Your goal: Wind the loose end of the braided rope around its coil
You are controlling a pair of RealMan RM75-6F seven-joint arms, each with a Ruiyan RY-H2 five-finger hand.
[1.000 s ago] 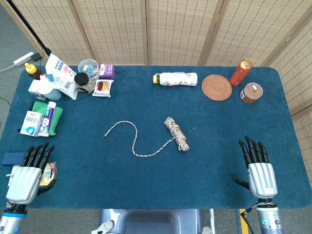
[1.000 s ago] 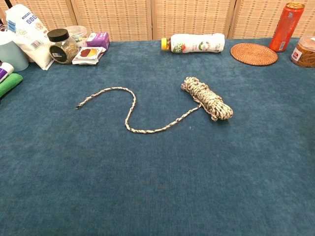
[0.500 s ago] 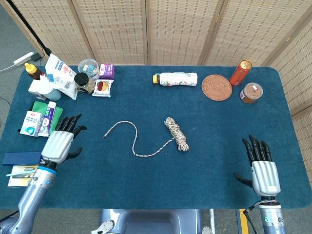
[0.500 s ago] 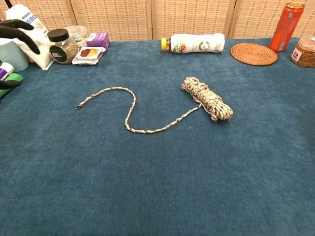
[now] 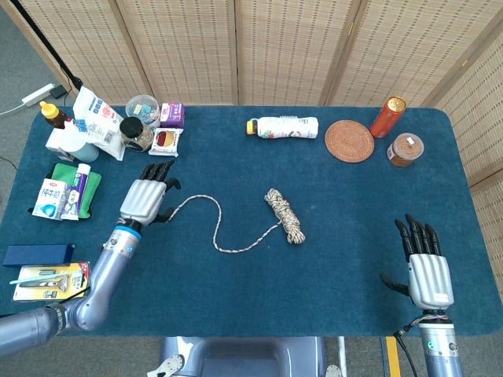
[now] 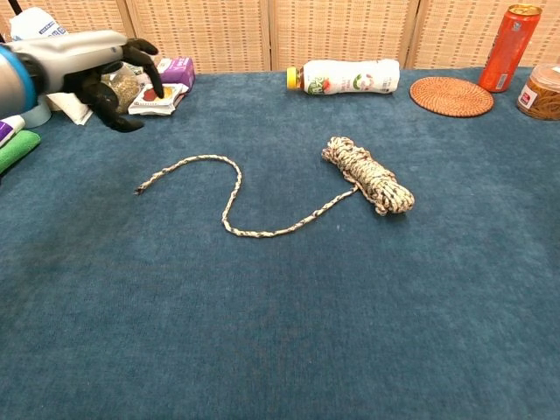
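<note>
Braided rope, cream flecked with brown [image 5: 236, 228], lies mid-table on the dark blue cloth-covered table [image 5: 338, 267]. Head view: its wound coil [image 5: 285, 215] sits near centre, and the loose end [image 5: 170, 217] snakes off to the left in an S-curve, flat on the cloth — nothing holds it yet. Left hand [image 5: 147, 198] hovers just beside that loose tip, fingers apart and empty; judged placement: staged to pick up the free end for winding. Right hand [image 5: 427, 263] hovers at the near right edge, well apart from the coil, fingers spread and holding nothing — likely waiting to steady the coil. Containers at the far left: a dark-lidded glass jar [image 5: 137, 134] with brownish contents, and a clear plastic tub [image 5: 142, 105] whose contents I cannot make out. At the far right, a lidded clear pot with orange-brown filling [image 5: 405, 149], an orange can [image 5: 387, 116] and a round woven rattan coaster [image 5: 350, 140]; a white bottle with yellow cap [image 5: 283, 126] lies on its side.

Chest view: coil [image 6: 368, 174] right of centre, tail running left to its frayed tip [image 6: 140, 188]. Left hand [image 6: 109, 72] is above the table at far left, fingers curved but gripping nothing, well short of touching the rope. Right hand is not visible here. Winding not begun.
</note>
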